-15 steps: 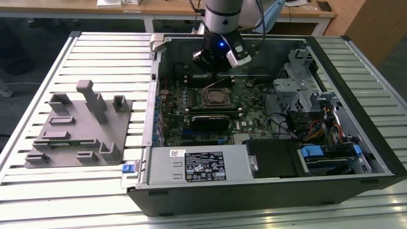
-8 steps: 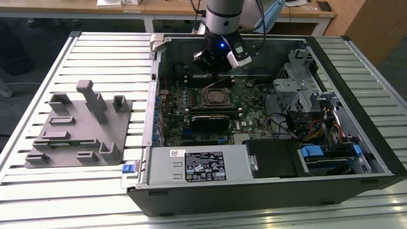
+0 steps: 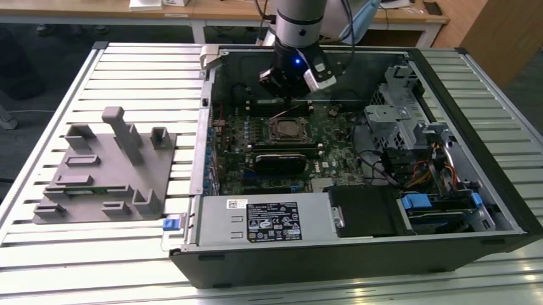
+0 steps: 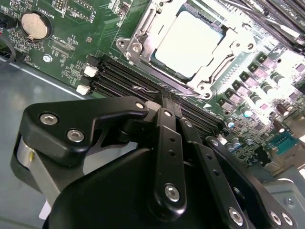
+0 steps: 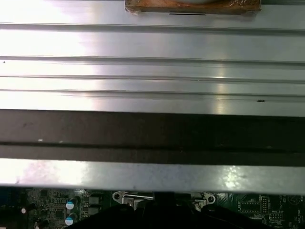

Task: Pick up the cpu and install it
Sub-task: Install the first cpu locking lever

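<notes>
Pincer [image 4: 167, 98] beside socketed cpu [image 4: 188, 40]

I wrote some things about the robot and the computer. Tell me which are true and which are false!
1. The cpu sits in the socket on the green motherboard. True.
2. The robot's hand is holding the cpu up in the air. False: the cpu lies in its socket, apart from the hand.
3. The hand is inside the open computer case. True.
4. The grey tray lies inside the case. False: it rests on the metal table, at the exterior view's left of the case.
5. A round silver battery sits on the motherboard. True.
</notes>
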{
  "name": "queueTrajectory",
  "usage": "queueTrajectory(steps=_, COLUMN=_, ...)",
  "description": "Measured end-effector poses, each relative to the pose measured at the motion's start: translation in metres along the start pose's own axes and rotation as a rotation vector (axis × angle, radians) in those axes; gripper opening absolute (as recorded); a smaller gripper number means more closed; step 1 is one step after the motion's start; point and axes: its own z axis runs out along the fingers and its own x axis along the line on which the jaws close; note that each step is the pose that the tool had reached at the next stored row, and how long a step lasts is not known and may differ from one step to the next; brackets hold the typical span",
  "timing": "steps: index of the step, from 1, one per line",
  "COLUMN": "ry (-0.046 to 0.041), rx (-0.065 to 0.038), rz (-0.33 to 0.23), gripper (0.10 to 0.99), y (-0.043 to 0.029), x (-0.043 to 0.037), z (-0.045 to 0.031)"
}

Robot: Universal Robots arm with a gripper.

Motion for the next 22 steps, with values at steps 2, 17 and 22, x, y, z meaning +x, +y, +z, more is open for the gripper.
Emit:
queueTrajectory(steps=2, ry=0.0000, rx=0.000, rz=0.001, gripper=0.106, y=0.0007, x=-0.0009, z=0.0007)
queueTrajectory(steps=17, ry=-0.0010, rx=0.000, rz=0.012, gripper=0.106, y=0.0008, x=-0.0122, z=0.0046)
queueTrajectory(steps=22, ry=-0.0012, rx=0.000, rz=0.015, gripper=0.106, y=0.0004, x=-0.0137, z=0.0085)
